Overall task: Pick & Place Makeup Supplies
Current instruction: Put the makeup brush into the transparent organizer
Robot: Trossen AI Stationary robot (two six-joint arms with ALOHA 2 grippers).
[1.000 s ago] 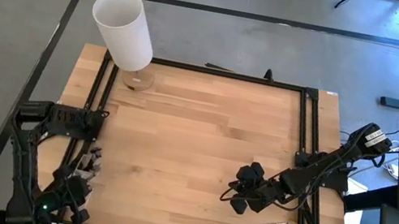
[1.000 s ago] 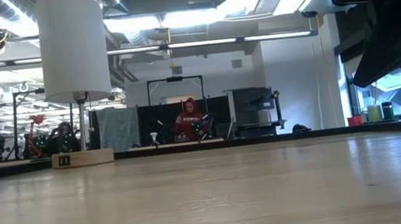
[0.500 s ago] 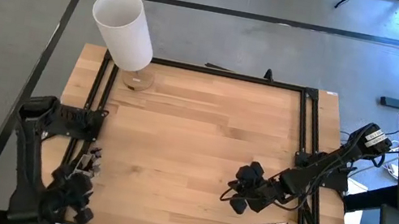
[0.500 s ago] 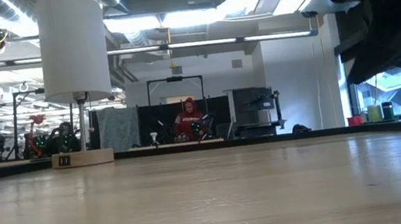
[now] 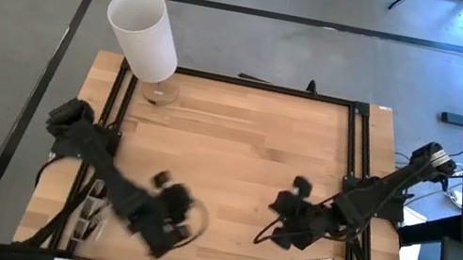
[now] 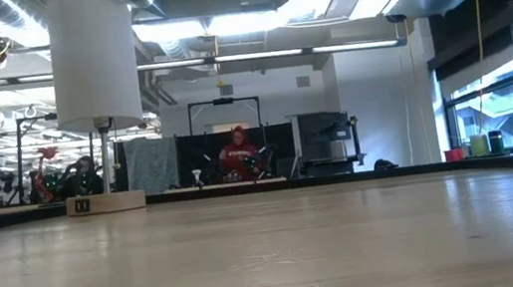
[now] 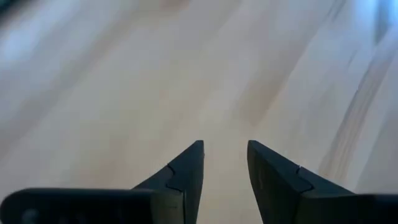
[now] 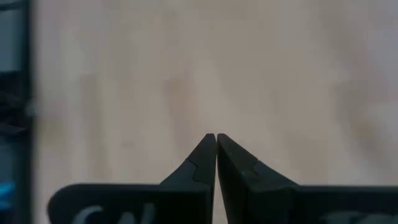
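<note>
Swinging inward from the table's near-left corner, the left gripper is now hovering over bare wood, fingers narrowly parted and empty. Right gripper, fingers pressed together, is hanging high over bare wood, behind and to the left of a makeup brush lying near the front-right edge. Farther back, a white cylinder is standing.

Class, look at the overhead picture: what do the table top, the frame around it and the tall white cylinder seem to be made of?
Table top: light wood, apparently planks, matt; grain lines and board seams show.
Frame: probably black metal rail, judging by its thin, straight, dark bars.
Tall white cylinder: smooth, matt white, hollow at the top; plastic or card, the look leaves it open.
</note>
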